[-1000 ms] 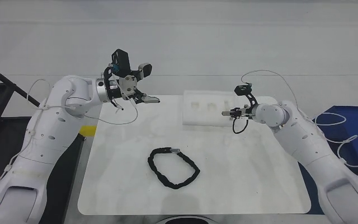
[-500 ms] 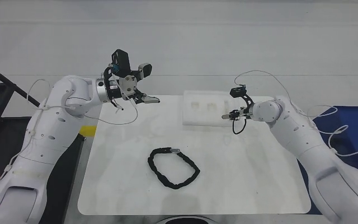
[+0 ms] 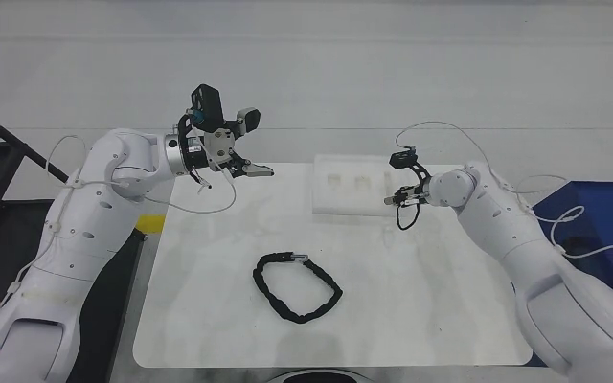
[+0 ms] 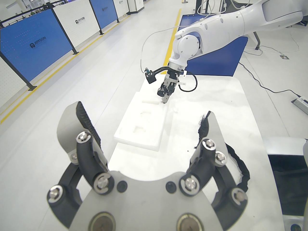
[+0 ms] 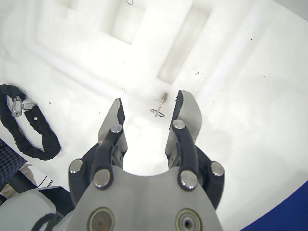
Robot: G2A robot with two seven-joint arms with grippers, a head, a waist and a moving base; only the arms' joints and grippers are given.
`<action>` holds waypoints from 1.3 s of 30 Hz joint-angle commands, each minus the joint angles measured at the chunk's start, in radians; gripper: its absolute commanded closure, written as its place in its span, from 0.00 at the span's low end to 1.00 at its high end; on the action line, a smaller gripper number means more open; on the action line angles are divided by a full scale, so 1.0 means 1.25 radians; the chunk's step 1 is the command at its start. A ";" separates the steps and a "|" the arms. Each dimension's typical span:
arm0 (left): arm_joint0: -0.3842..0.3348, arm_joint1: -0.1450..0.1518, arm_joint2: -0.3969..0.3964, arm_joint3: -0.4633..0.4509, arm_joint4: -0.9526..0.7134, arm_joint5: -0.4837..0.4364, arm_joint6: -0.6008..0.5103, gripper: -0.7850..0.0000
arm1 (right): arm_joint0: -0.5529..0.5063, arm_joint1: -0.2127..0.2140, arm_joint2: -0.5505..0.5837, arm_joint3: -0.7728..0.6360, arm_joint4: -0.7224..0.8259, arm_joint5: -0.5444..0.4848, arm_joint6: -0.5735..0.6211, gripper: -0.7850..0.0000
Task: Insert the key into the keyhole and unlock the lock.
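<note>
In right wrist view, key (image 5: 160, 105) with ring at foam tray (image 5: 60, 66) rim, flanked by spread-open right hand (image 5: 149, 98); in top view, chain lock (image 3: 297, 287) central on desk (image 3: 192, 306) with free room around, left hand (image 3: 259, 170) spread open over back-left corner.

Shift noted: right gripper (image 3: 389, 200) dips slightly toward the near edge of the white moulded foam tray (image 3: 350, 198); its white forearm (image 3: 498, 222) swings inward.

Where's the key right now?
Right wrist view: the key sits at the foam tray's edge, by a long slot's end, between the fingers of the open right end effector, touching neither.
</note>
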 commanded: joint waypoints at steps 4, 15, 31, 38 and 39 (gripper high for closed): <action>0.000 0.000 0.000 0.000 0.000 0.000 0.000 0.00 | 0.008 -0.012 -0.002 0.026 -0.005 -0.007 0.003 0.53; 0.000 0.000 0.000 0.000 0.000 0.000 0.000 0.00 | 0.018 -0.035 -0.004 0.073 -0.018 -0.024 0.005 0.55; 0.000 0.000 0.000 0.000 0.000 0.000 0.000 0.00 | 0.029 -0.066 -0.011 0.127 -0.057 -0.018 -0.008 0.64; 0.000 0.000 0.000 0.000 0.000 0.000 0.000 0.00 | 0.033 -0.077 -0.011 0.145 -0.072 -0.015 -0.017 0.77; 0.000 0.000 0.000 0.000 0.000 0.000 0.000 0.00 | 0.034 -0.079 -0.011 0.147 -0.074 -0.014 -0.019 0.79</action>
